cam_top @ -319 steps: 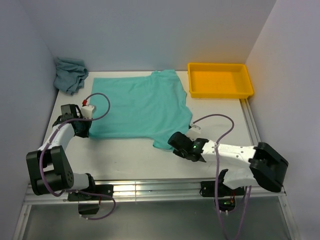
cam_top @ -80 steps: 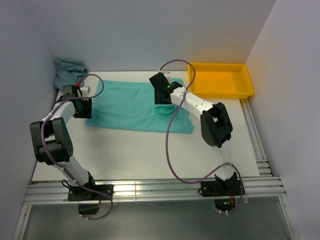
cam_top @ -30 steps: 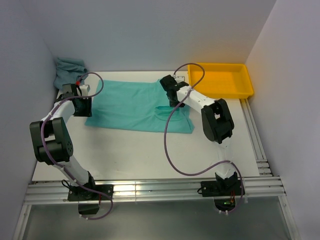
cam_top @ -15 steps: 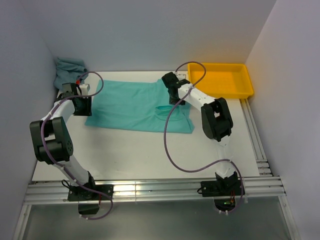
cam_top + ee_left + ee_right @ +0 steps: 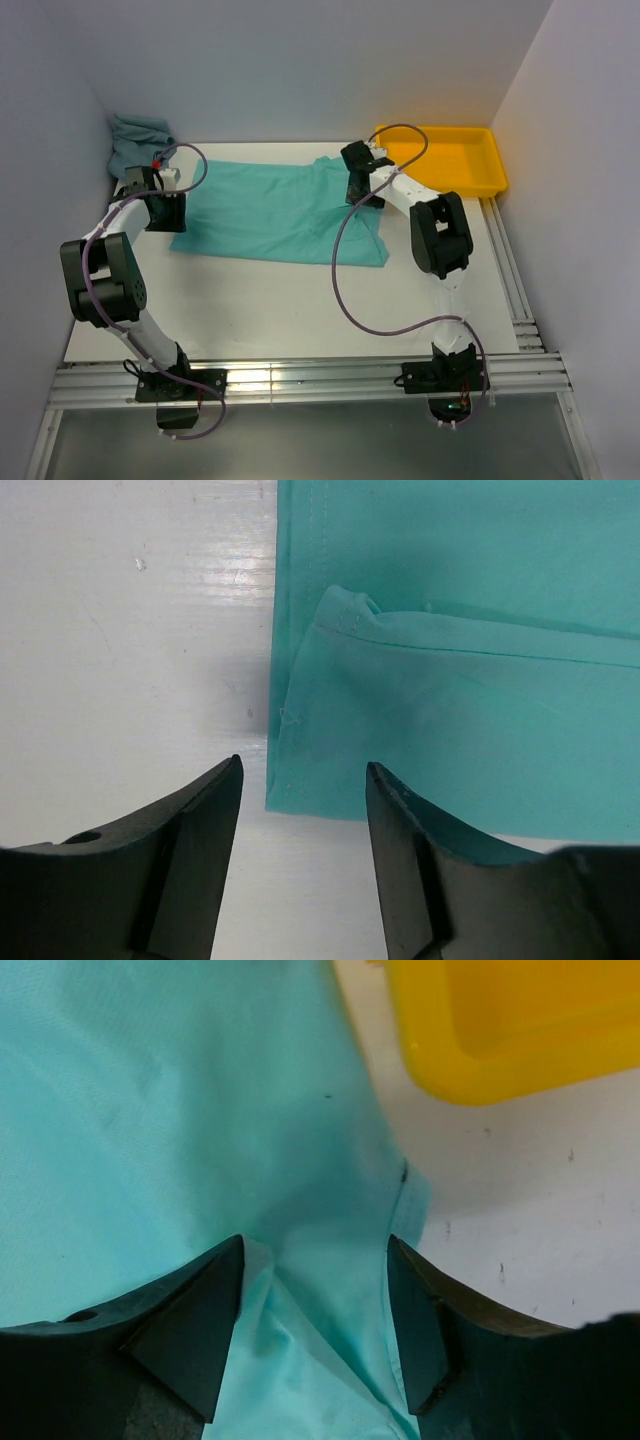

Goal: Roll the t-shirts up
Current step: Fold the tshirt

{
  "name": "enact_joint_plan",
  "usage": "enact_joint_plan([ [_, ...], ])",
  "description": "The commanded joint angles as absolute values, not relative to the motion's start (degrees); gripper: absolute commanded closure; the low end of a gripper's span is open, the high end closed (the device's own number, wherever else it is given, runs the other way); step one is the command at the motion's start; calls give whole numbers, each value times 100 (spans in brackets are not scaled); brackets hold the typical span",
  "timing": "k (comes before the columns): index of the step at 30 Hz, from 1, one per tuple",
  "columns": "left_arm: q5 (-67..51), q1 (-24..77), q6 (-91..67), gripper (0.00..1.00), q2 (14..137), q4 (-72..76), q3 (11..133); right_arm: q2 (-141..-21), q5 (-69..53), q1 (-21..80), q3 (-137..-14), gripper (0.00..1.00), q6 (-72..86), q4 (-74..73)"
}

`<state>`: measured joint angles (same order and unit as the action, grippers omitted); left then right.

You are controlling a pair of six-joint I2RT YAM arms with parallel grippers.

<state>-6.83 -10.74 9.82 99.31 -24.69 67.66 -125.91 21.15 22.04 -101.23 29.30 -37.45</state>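
The mint-turquoise t-shirt (image 5: 270,212) lies folded into a wide band across the middle of the table. My left gripper (image 5: 172,214) sits at its left edge. In the left wrist view that gripper (image 5: 303,780) stands open over bare table, with the shirt's folded corner (image 5: 420,710) just ahead of the fingertips. My right gripper (image 5: 358,190) hangs over the shirt's right end beside the tray. In the right wrist view it (image 5: 315,1250) is open, a soft ridge of the shirt (image 5: 200,1110) lying under and between the fingers. The grey-teal t-shirt (image 5: 135,142) is crumpled in the back left corner.
A yellow plastic tray (image 5: 440,187) stands at the back right, its corner (image 5: 500,1020) close to my right gripper. Walls close the table on the left, back and right. White table (image 5: 250,300) shows in front of the shirt.
My right gripper has slid right along the shirt toward the tray and its jaws have spread. The shirt's back right part now bulges outward. The left arm has hardly moved.
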Motion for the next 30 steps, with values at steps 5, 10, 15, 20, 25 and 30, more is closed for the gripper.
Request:
enact_joint_plan([
  [5,-879,-1116,1002,31,9932,-2390,7084,-11128,1820,2013,-9150,30,3208,-3076],
  [10,-967,-1230,1019,26,9818,-2487,7216,-10155,1679,2004,-7904,30,3585,-2866],
  [15,-1186,-1397,1134,25,9668,-2750,7146,-8967,1231,2030,-5982,31,4139,-2163],
  [20,-1336,-1477,1274,24,9632,-2821,7049,-8078,950,2030,-4967,31,4420,-1671],
  [25,-1598,-1485,1318,25,9957,-2874,7409,-8006,686,2074,-4369,33,4553,-1257],
  [30,-1837,-1477,1327,28,10406,-2804,7839,-8138,536,2127,-4193,33,4649,-1011],
])
